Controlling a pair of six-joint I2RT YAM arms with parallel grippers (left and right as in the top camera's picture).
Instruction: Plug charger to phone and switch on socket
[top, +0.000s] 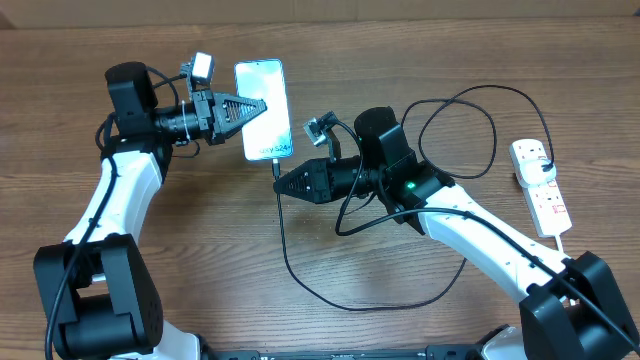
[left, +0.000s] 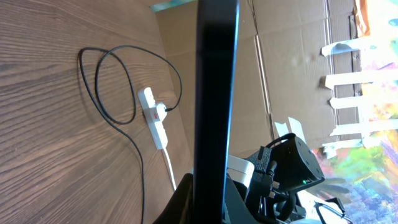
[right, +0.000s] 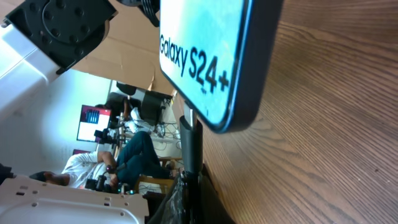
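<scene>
Between the fingers of the left claw (top: 252, 108) sits the phone (top: 262, 80), clamped across its middle with the lit screen up, at the far left-centre of the wooden table (top: 200, 270). Just near of it, the right claw (top: 279, 182) is closed on the connector (top: 277, 166) of the charger cable (top: 283, 240), and the tip meets the phone's near end. Whether it is seated in the port cannot be told.

Only the overhead view shows the cable's whole run: near from the claw, round in a wide curve to the right, then far in loops to the power strip (top: 545, 195) at the right edge. The left wrist view shows the phone (left: 214, 93) edge-on as a dark slab, and a red mark on the strip (left: 153, 115). Only the right wrist view makes "Galaxy S24+" readable on the screen (right: 205, 56), with the connector (right: 189, 137) standing against that end.
</scene>
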